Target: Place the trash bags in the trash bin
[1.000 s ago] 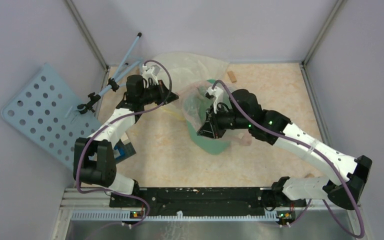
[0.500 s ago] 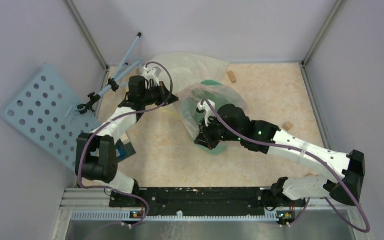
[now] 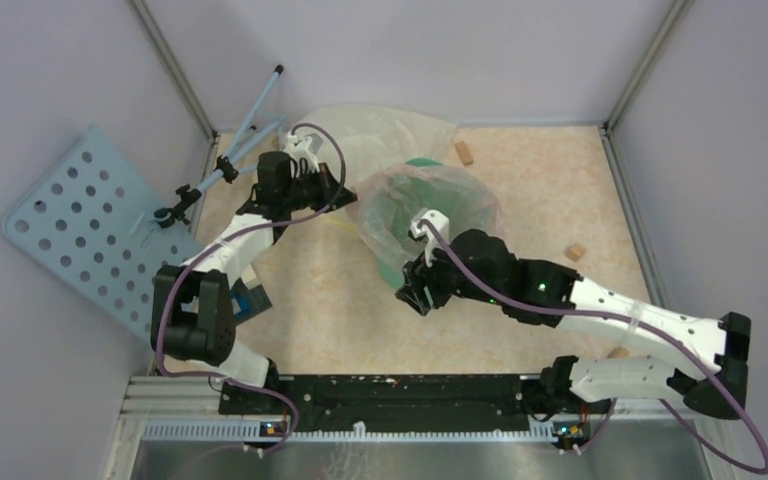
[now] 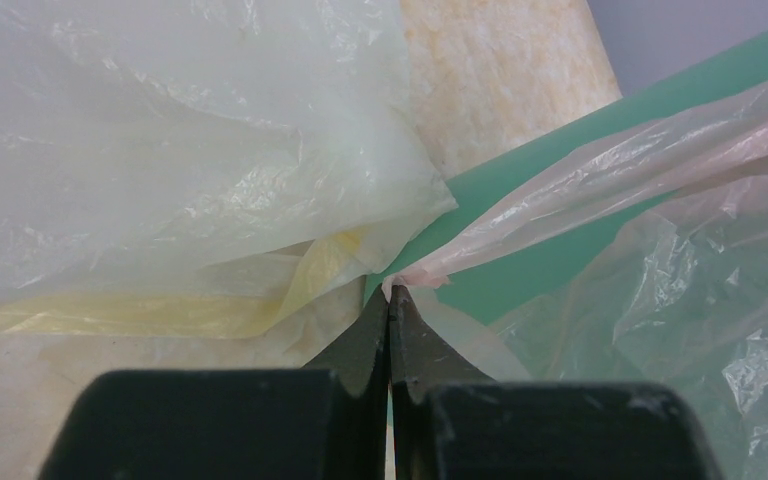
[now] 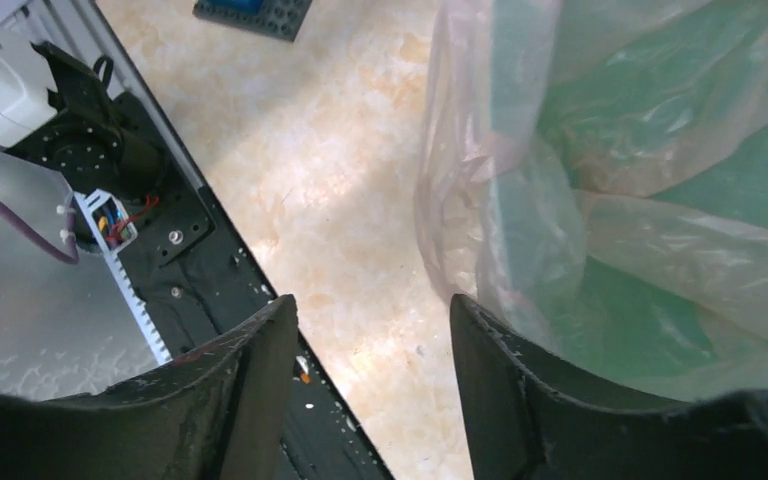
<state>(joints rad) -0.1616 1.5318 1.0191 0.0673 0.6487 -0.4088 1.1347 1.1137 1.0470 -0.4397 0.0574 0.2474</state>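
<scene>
The mint-green trash bin point(image 3: 412, 272) stands mid-table with the translucent pale-pink trash bag point(image 3: 430, 205) draped over its mouth and sides. My left gripper point(image 3: 345, 196) is shut on the bag's edge at the bin's left rim; in the left wrist view the closed tips point(image 4: 390, 297) pinch pink film point(image 4: 600, 170) against the green bin wall point(image 4: 560, 270). My right gripper point(image 3: 410, 295) is open and empty, high above the table at the bin's near side. In the right wrist view its fingers point(image 5: 490, 340) stand apart beside the bag-covered bin point(image 5: 640, 200), over bare table.
A larger pale-yellow bag point(image 3: 380, 130) lies behind the bin, also in the left wrist view point(image 4: 160, 170). A blue perforated board point(image 3: 80, 225) and light-blue rods point(image 3: 250, 115) sit left. Small wooden blocks point(image 3: 463, 152) point(image 3: 574, 251) lie on the table. A dark blue plate point(image 5: 255, 12) lies near the front rail point(image 3: 390, 392).
My right gripper has let go of the bag and drawn back toward the near side, out of the bin mouth. The pink bag now spreads wider over the bin. The left gripper has held still.
</scene>
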